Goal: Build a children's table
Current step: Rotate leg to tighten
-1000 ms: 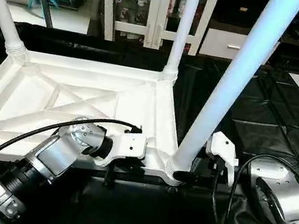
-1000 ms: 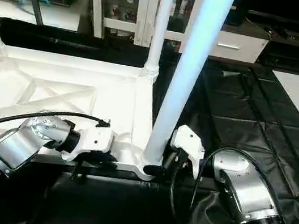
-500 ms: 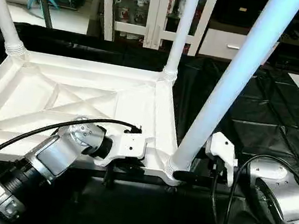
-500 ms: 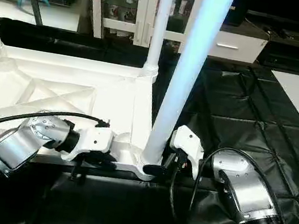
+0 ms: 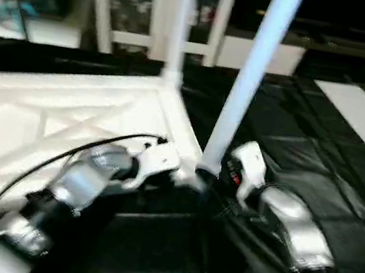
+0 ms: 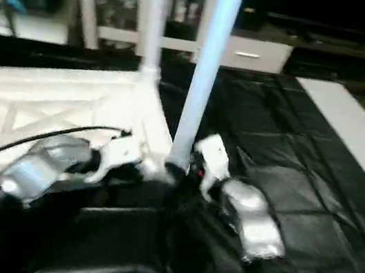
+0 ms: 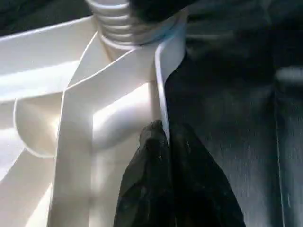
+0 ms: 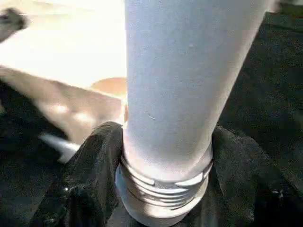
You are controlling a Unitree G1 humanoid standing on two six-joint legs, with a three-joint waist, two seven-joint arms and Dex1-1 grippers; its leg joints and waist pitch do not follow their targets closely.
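Black-draped surface (image 5: 318, 166) underfoot of the work, white glass-door cabinet (image 5: 159, 6) at the far wall, pale floor strip at far right.

Children's table top (image 5: 50, 128) lying upside down on the surface, left of centre, X-ribbed underside facing up. Far-right leg (image 5: 181, 17) upright in its corner socket. Near-right leg (image 5: 252, 78) upright in the near-right corner socket, ribbed flared end (image 8: 163, 187) seated at the base.

Left arm (image 5: 67, 194) reaching from near left, forearm angled up and rightward toward the near-right corner of the top. Left claw (image 7: 163, 142) pressed together, pinching the thin near rim of the top just beside the corner socket; one finger (image 7: 147, 179) on the inner side of the rim, the other on the outer side, rim edge caught between.

Right arm (image 5: 290, 228) reaching from near right, forearm angled leftward toward the same corner. Right claw (image 8: 165, 165) spread around the base of the near-right leg; fingers (image 8: 92, 175) flanking the ribbed end on both sides, touching or nearly touching it. Firm clamp or loose contact: cannot tell.

Both claws meeting at the same near-right corner, close beside each other.
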